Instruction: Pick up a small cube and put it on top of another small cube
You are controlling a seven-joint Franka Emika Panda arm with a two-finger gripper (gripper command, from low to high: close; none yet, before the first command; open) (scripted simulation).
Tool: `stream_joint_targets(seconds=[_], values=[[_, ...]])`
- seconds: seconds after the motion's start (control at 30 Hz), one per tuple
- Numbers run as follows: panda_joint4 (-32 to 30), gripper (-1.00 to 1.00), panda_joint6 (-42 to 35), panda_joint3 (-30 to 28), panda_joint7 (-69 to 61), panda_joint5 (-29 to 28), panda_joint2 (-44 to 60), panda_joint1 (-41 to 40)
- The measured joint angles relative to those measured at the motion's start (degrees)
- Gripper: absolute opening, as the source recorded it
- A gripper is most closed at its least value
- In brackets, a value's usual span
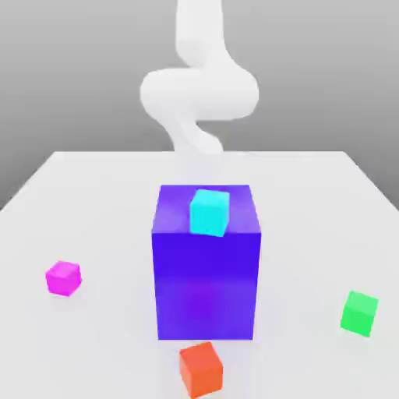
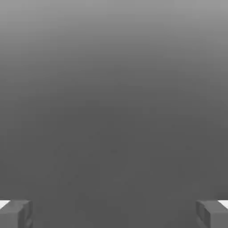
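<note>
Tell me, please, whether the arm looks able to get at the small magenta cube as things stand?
Probably yes: the magenta cube sits alone on the table, apart from the big blue-violet block, nothing on it. The gripper has its jaws wide open, holding nothing.

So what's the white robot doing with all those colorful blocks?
Nothing is being held yet. The white robot arm is up behind the big blue-violet block, and its end effector is open with nothing between the fingers. A cyan cube sits on top of the big block. The small magenta cube, the green cube and the orange-red cube lie apart on the table.
</note>
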Motion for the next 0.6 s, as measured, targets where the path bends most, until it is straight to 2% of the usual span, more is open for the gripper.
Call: stream_joint_targets(seconds=[0.33, 0.6], values=[[-12.4, 0.0, 13.1, -2.1, 25.2, -2.3, 19.3, -17.9], [-22.2, 0.0, 23.4, -6.9, 43.7, -2.6, 34.3, -29.1]])
